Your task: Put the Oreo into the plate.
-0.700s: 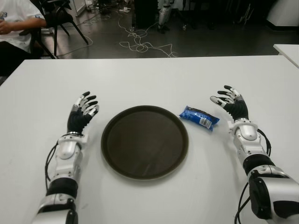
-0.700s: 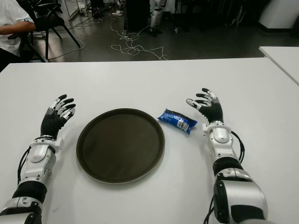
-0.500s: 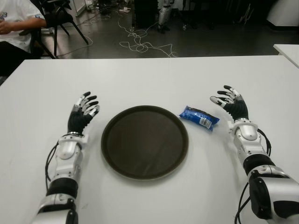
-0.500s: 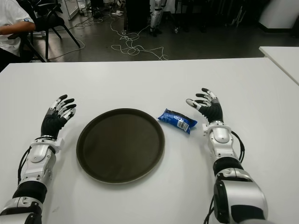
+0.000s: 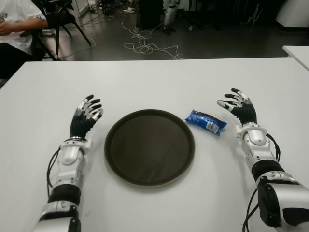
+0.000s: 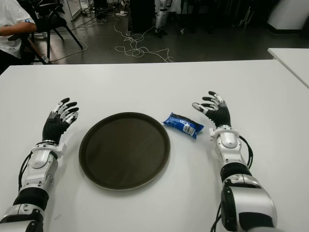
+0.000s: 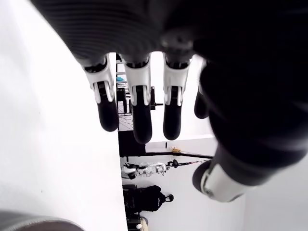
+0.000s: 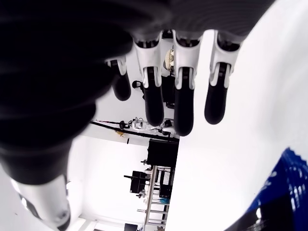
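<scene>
A blue Oreo packet [image 5: 206, 122] lies on the white table [image 5: 159, 82], just right of a round dark brown plate [image 5: 149, 146] that holds nothing. My right hand [image 5: 238, 105] shows a short way right of the packet, fingers spread, apart from it and holding nothing. The packet's blue edge [image 8: 284, 185] also shows in the right wrist view. My left hand [image 5: 86, 114] shows left of the plate with its fingers spread, nothing in them.
A seated person [image 5: 17, 24] and black chairs [image 5: 65, 17] are beyond the table's far left corner. Cables [image 5: 147, 46] lie on the dark floor behind the table. Another white table's corner [image 5: 298, 53] shows at the far right.
</scene>
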You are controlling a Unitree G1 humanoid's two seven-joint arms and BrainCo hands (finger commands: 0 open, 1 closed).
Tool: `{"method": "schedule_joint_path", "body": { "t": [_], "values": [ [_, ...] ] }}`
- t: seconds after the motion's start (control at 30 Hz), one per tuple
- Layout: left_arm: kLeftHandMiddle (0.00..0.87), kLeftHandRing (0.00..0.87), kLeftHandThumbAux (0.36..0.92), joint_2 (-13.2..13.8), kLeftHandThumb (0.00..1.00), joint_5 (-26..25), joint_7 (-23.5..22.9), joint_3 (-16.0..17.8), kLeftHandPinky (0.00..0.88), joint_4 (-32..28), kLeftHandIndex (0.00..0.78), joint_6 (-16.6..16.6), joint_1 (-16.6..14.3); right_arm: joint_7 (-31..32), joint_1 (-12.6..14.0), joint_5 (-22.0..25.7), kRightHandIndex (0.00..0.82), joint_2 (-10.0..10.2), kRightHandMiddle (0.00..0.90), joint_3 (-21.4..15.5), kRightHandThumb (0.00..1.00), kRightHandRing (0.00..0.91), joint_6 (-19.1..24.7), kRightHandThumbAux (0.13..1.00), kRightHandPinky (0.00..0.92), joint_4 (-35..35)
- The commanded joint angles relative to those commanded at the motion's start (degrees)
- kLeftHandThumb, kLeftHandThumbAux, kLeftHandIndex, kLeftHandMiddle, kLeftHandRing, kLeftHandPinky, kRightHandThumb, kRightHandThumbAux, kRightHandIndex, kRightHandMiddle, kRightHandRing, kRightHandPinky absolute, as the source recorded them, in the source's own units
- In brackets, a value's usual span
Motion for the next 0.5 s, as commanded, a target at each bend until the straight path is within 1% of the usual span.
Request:
{"method": "schedule_joint_path", "body": {
  "t": [0.37,0.5],
  "values": [
    [0.219,0.205,0.765,-0.18,0.128,-0.36,-0.7,0.0,0.21,-0.27,0.14,-0.49,0.39,0.41,0.5,-0.75,0.184,-0.47,0.282,0.54,0.0,0.294,-0.6,0.733,0.321,-0.35],
    [0.213,0.204,0.762,-0.19,0.124,-0.4,-0.8,-0.06,0.21,-0.72,0.134,-0.01,0.42,-0.2,0.4,-1.54,0.182,-0.75,0.281,1.13,0.0,0.293,-0.54,0.728,0.314,-0.08]
  ]
}}
